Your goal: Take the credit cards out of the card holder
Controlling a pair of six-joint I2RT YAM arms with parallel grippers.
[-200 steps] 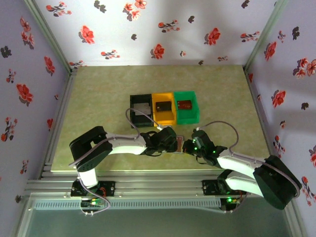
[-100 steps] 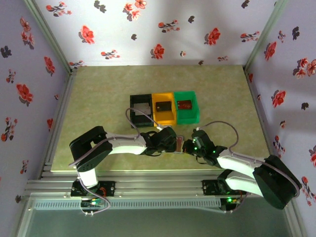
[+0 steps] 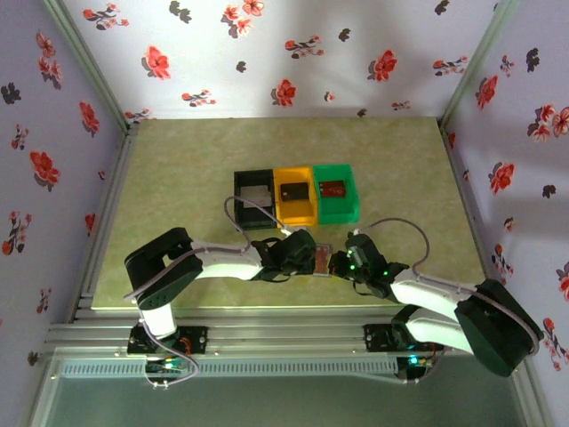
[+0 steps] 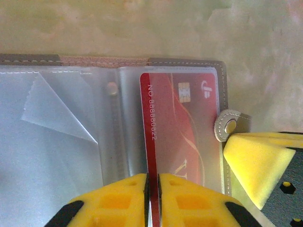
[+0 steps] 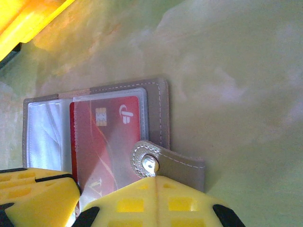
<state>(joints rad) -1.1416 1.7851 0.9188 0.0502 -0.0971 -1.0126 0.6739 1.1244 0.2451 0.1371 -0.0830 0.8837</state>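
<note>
2 arms reach low and inward, meeting near-centre on the worktop (image 3: 178,178). Left end effector (image 4: 152,183) is closing on the near edge of the red credit card (image 4: 182,137), which sits in the open card holder (image 4: 221,80). Right end effector (image 5: 155,189) is together, tips on the snap tab (image 5: 182,163).

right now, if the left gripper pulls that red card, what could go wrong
1. The left gripper is closing on the red card at its very edge, so it may slip off, or drag the clear sleeve along too.
2. The right gripper, shut, pins the card holder only by its snap tab, so the holder could slide or swing with the card.
</note>
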